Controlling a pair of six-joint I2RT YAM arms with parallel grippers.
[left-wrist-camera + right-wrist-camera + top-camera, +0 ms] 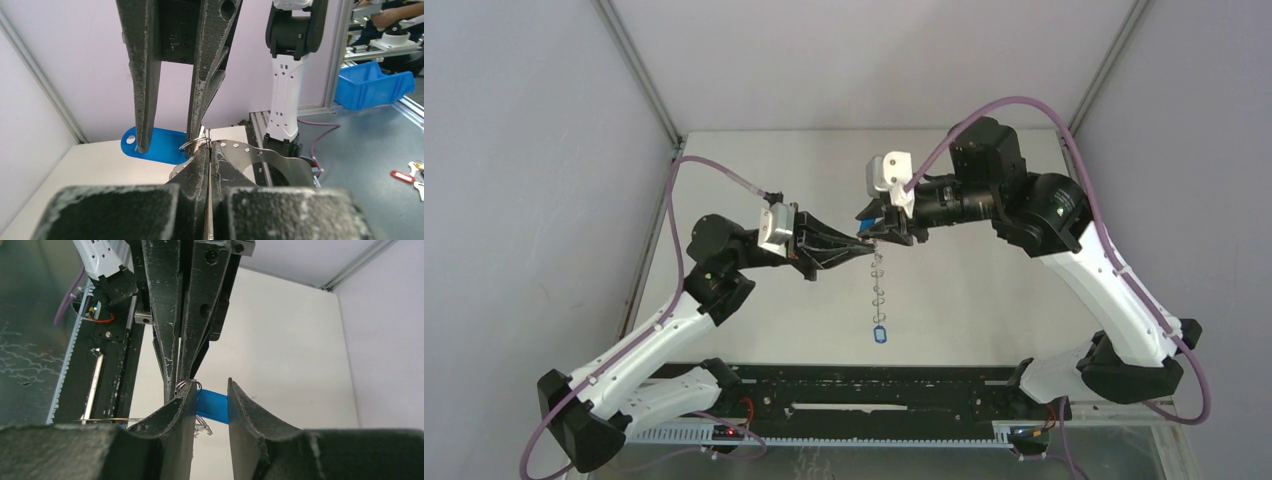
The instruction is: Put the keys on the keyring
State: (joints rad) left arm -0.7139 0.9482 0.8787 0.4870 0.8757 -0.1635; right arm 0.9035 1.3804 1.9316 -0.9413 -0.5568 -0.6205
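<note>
The keyring (877, 285) hangs edge-on above the table, its rim pinched in my shut left gripper (867, 243). In the left wrist view the grey band with small holes (260, 157) curves away from the left gripper's closed tips (210, 145). A dark blue key tag (160, 145) sits at those tips, and a small wire ring (195, 144) lies against the hoop there. My right gripper (211, 387) is open, with the tag (212, 405) lying across the gap between its fingers. A lighter blue tag with a white label (880, 334) dangles at the hoop's bottom.
A black rail (874, 385) runs along the table's near edge between the arm bases. Grey walls close the cell on both sides. Beyond the cell stand a blue bin (372, 85) and a red-tagged key (402, 176) on a bench.
</note>
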